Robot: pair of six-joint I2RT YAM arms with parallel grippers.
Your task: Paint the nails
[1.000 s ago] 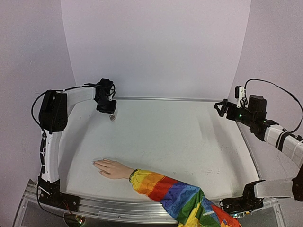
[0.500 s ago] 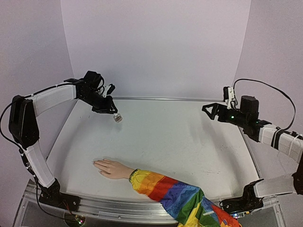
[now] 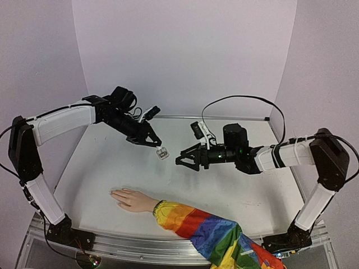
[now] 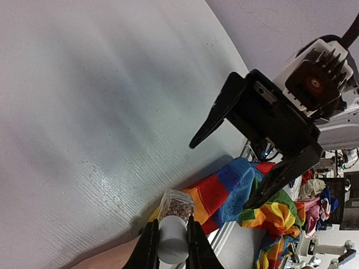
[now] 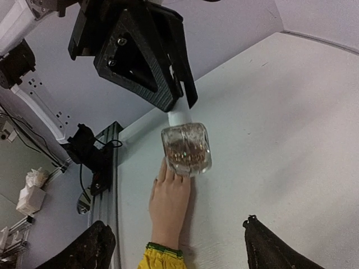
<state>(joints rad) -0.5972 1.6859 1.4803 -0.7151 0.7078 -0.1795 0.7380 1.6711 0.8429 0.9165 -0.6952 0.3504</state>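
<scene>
The mannequin hand [image 3: 132, 199] lies palm down near the table's front left, its rainbow sleeve [image 3: 208, 230] trailing to the front right. The nails [image 3: 113, 193] at its fingertips barely differ from the skin. My left gripper [image 3: 156, 145] is shut on the pale cap [image 4: 171, 239] of a small clear glitter bottle [image 3: 162, 152], holding it in the air above mid-table. In the right wrist view the bottle [image 5: 186, 149] hangs over the hand's [image 5: 171, 206] fingertips and hides most of them. My right gripper [image 3: 187, 159] is open and empty, pointing at the bottle from the right.
A metal rail [image 3: 140, 247] runs along the table's near edge, and a raised lip [image 3: 224, 118] borders the back. Pale walls close in the back and both sides. The sleeve hangs over the front edge, right of the middle.
My left arm has swung the bottle from the back left corner out over mid-table. My right arm has swept in from the back right and now faces the bottle.
</scene>
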